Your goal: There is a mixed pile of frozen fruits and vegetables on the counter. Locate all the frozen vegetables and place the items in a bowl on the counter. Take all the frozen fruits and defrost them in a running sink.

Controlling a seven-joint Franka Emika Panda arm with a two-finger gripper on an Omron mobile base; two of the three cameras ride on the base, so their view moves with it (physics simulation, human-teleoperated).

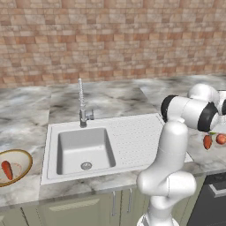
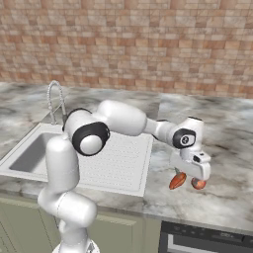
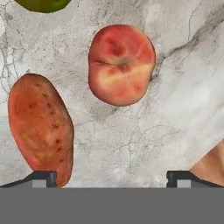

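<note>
1. I have the end effector (image 2: 190, 174) low over the counter (image 2: 227, 148), right of the sink (image 1: 84, 150); its fingers (image 3: 41, 178) stand wide apart with nothing between them.
2. Below it lie a stubby orange-red piece (image 3: 40, 127), a red-orange ball (image 3: 121, 64) just beside it, and a yellow-green ball (image 3: 43, 4).
3. A carrot-like piece (image 1: 6, 170) lies inside the bowl (image 1: 24, 155) near the counter's front edge, left of the sink.
</note>
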